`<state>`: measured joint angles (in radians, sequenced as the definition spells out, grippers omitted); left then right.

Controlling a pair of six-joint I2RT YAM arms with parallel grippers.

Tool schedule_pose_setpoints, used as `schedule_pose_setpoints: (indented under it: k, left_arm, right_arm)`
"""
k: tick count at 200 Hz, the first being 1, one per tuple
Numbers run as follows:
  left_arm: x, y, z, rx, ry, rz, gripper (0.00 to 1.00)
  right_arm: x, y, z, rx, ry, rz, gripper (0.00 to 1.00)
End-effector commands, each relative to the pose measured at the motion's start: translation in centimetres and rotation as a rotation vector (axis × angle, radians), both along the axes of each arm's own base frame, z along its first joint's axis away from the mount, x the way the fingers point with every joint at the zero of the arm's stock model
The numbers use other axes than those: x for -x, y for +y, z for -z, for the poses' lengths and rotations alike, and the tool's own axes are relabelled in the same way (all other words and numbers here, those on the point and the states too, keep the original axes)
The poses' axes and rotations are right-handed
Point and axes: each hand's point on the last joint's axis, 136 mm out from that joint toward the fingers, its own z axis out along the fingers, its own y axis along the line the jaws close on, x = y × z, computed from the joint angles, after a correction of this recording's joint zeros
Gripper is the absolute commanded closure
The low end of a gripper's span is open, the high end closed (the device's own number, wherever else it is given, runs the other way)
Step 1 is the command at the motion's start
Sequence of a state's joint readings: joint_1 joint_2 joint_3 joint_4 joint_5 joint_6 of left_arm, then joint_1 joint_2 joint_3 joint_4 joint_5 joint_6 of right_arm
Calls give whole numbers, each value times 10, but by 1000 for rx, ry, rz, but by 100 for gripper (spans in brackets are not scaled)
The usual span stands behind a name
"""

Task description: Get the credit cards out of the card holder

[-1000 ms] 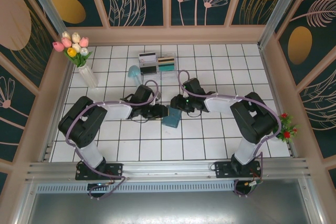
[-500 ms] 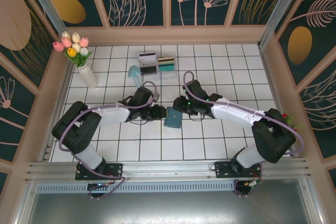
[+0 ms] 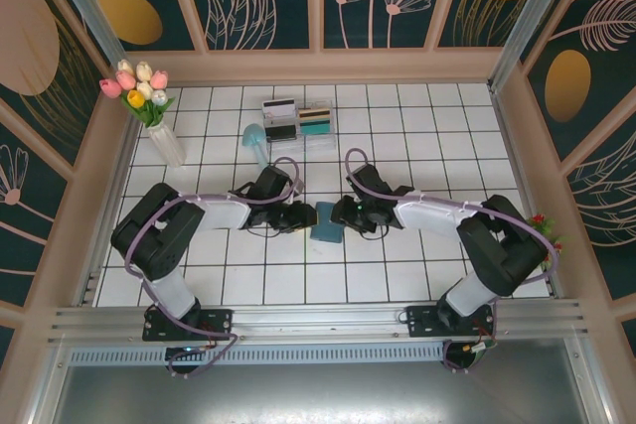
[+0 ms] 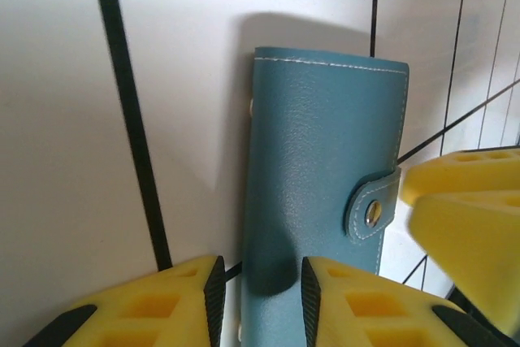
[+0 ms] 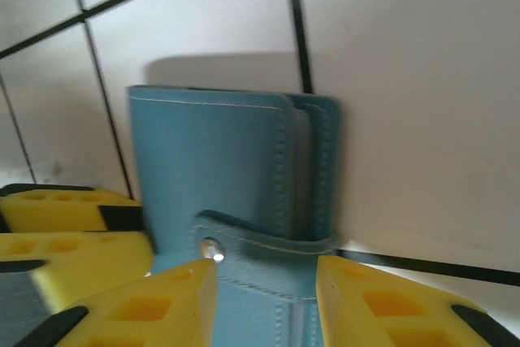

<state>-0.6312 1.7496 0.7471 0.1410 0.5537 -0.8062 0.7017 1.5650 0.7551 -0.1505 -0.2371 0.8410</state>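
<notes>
The card holder [image 3: 326,222] is a teal wallet lying closed on the white tiles, its strap [image 4: 370,213] snapped shut. My left gripper [image 3: 305,215] meets it from the left. Its jaws [image 4: 260,282] stand apart over the wallet's edge, and one pad is clear of the leather. From the right, my right gripper [image 3: 344,215] hangs over the strap end [image 5: 264,282], also open, with a finger on either side of the strap. The closed covers hide whatever the holder contains. Credit cards [image 3: 298,116] stand in a clear box at the back.
A vase of tulips [image 3: 149,106] stands at the back left, with a small pale blue object [image 3: 255,136] near the clear box [image 3: 298,131]. A red flower sprig [image 3: 543,241] sits by the right wall. Wooden walls close in the tiled floor.
Both grippers have narrowed a little around the card holder. The right arm's elbow swung out and came partly back. The holder has turned slightly squarer to the tiles.
</notes>
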Motion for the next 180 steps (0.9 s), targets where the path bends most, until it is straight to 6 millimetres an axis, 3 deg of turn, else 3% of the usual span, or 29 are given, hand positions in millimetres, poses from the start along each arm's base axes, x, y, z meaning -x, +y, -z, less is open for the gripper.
schedule_pose_setpoints:
  k: [1,59,85,105,129,161,180]
  left_arm:
    - [10,-15,6,70,54,44,67]
    - [6,-34,-29,250,17,61,70]
    - [5,-33,-27,235,5,52,85]
    - [4,-28,-23,196,-8,41,96]
    - [2,-26,-27,182,-29,40,98]
    - [0,-25,-29,173,-40,39,100]
    - [-1,-25,-30,172,-42,35,100]
  right_arm:
    - [5,0,9,-59,36,6,60]
    - [6,2,5,-141,27,-1,59]
    - [1,2,-3,-130,-4,-10,59]
    - [-8,-10,-11,-50,-51,10,58]
    - [-21,-25,-30,83,-132,37,54]
    - [-20,-5,-31,177,-143,-37,52]
    - [-18,4,-24,175,-127,-44,57]
